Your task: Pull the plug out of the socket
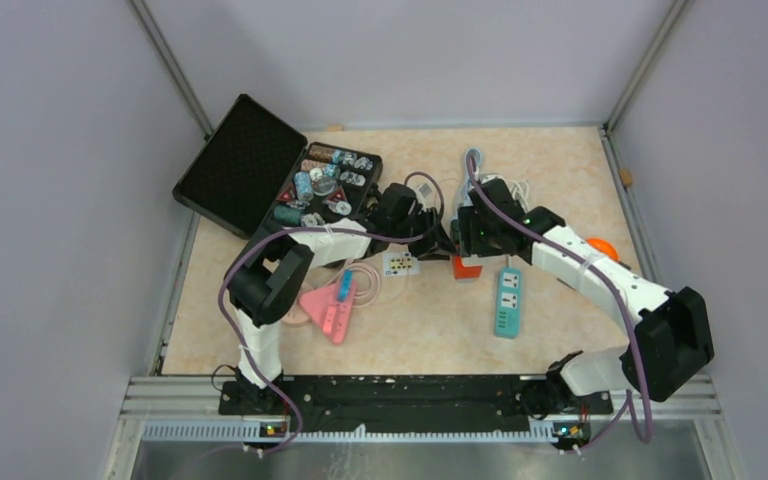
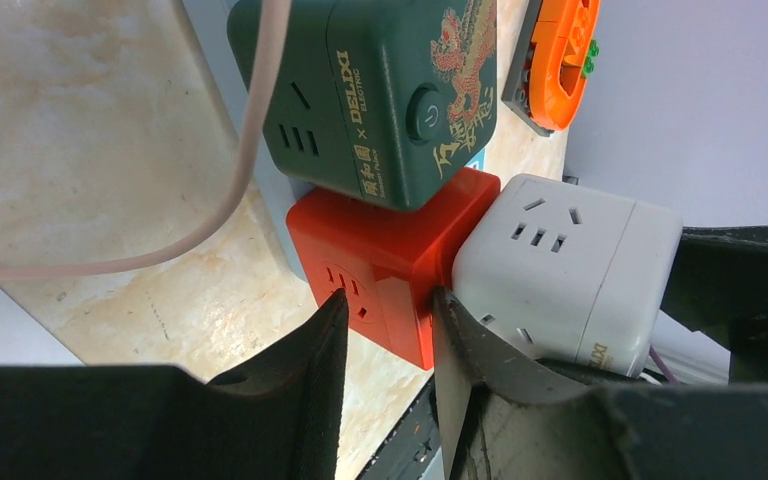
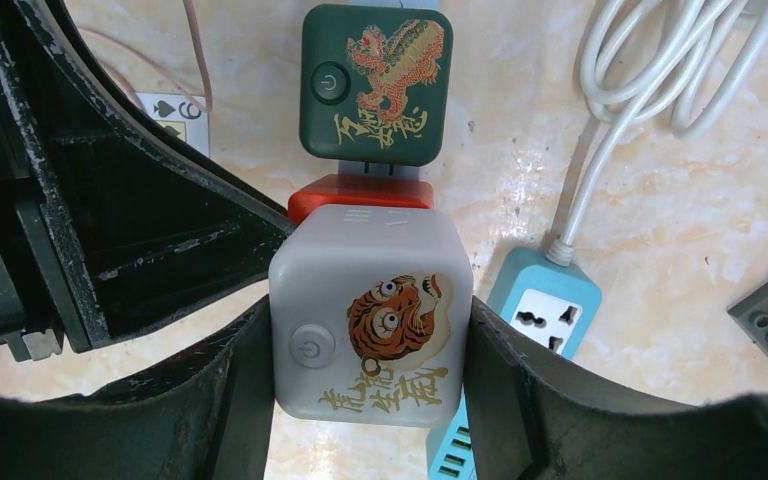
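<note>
On the tabletop [image 1: 430, 335], centre: left claw [image 2: 390, 300] pinches red cube socket [image 2: 380, 240], right claw [image 3: 370, 340] pinches white tiger cube [image 3: 360, 255] plugged into it; pull axis claw to claw

The dark green cube socket [image 2: 380, 90] reads "DELIXI ELECTRIC" beside a power symbol. The white cube socket [image 3: 368, 315] carries a power symbol and Chinese characters.

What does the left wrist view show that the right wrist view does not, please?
Only the left wrist view: the left gripper clamping the red plastic cube socket, plus outlet faces on the cubes' sides. Only the right wrist view: the right gripper clamping the white tiger-printed cube socket, a teal power strip and a coiled white cable. Both: those two cubes joined with the dark green cube socket.
</note>
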`<move>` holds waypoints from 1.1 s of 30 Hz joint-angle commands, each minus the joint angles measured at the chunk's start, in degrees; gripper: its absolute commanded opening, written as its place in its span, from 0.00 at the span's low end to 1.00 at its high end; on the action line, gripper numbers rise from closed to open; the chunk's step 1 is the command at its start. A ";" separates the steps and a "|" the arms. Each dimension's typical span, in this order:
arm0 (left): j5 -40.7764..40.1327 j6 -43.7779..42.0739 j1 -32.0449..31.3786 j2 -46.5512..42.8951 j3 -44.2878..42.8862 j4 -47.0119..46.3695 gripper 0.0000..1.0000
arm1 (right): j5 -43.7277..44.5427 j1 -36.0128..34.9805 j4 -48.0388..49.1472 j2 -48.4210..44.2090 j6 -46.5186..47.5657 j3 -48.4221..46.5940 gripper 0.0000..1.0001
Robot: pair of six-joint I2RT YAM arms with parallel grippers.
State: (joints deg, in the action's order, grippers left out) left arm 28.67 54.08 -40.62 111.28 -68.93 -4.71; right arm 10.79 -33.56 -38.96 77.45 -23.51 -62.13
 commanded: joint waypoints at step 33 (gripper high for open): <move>-12.67 -8.75 -0.42 6.53 -1.81 22.20 0.34 | -0.51 -1.90 0.68 1.28 2.31 -6.18 0.00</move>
State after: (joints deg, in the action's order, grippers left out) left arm 26.33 50.72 -41.30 111.63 -72.84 2.04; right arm 7.33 -31.11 -42.68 79.46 -22.92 -65.12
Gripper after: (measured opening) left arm 0.353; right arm 0.581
